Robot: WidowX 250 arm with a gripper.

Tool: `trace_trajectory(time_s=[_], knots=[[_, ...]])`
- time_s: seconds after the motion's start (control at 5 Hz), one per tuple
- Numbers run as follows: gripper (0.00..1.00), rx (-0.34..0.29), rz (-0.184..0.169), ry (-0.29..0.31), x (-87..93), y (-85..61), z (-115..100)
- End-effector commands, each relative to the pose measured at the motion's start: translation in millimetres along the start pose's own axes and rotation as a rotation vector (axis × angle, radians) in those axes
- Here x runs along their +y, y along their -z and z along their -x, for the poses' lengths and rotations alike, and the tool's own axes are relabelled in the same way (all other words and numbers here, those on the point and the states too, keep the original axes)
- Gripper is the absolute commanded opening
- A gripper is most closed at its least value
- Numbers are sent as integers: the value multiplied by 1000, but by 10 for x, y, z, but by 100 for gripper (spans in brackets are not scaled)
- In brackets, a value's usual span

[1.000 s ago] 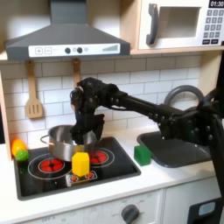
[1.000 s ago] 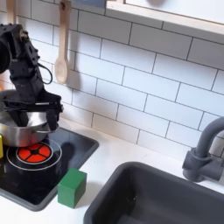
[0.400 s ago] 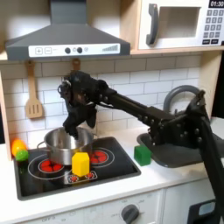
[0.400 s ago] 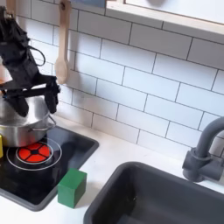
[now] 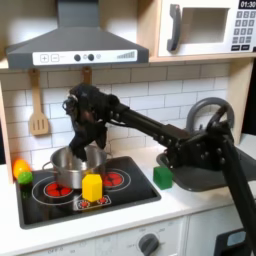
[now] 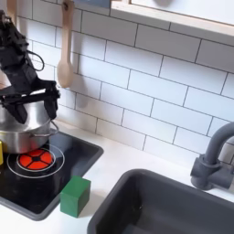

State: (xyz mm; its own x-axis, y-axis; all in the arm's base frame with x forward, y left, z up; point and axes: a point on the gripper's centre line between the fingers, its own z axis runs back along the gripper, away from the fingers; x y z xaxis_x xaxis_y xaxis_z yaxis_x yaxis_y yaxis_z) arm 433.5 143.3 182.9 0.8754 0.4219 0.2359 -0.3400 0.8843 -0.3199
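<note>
I am hanging my gripper (image 5: 84, 146) just above the silver pot (image 5: 72, 166), which is sitting upright on the back of the black stovetop (image 5: 135, 190), its mouth opening straight up toward me. In the first exterior view the pot is at about 6 o'clock from my gripper; in the second exterior view my gripper (image 6: 26, 101) is over the pot (image 6: 26, 126) near the frame's left edge. My fingers are spread apart, one on each side above the rim, gripping nothing. A yellow block (image 5: 92, 186) is standing at 5 o'clock from the pot, a green cube (image 5: 163, 176) is resting at 3 o'clock beside the sink (image 6: 174, 208), and a wooden spatula (image 5: 38, 105) is hanging on the tiles at 11 o'clock. Compared with a second ago, I am higher and farther toward the first exterior view's left, while the pot has shifted slightly.
</note>
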Motion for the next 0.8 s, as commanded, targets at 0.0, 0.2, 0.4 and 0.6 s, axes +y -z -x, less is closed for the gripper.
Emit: trace_trajectory(time_s=[0.0,0.2,0.4,0.6], knots=[[100,5,-42,-1,25,82,19],[100,12,-72,42,-11,178,47],[100,20,-69,54,-68,237,85],[100,35,-68,66,-81,302,113]])
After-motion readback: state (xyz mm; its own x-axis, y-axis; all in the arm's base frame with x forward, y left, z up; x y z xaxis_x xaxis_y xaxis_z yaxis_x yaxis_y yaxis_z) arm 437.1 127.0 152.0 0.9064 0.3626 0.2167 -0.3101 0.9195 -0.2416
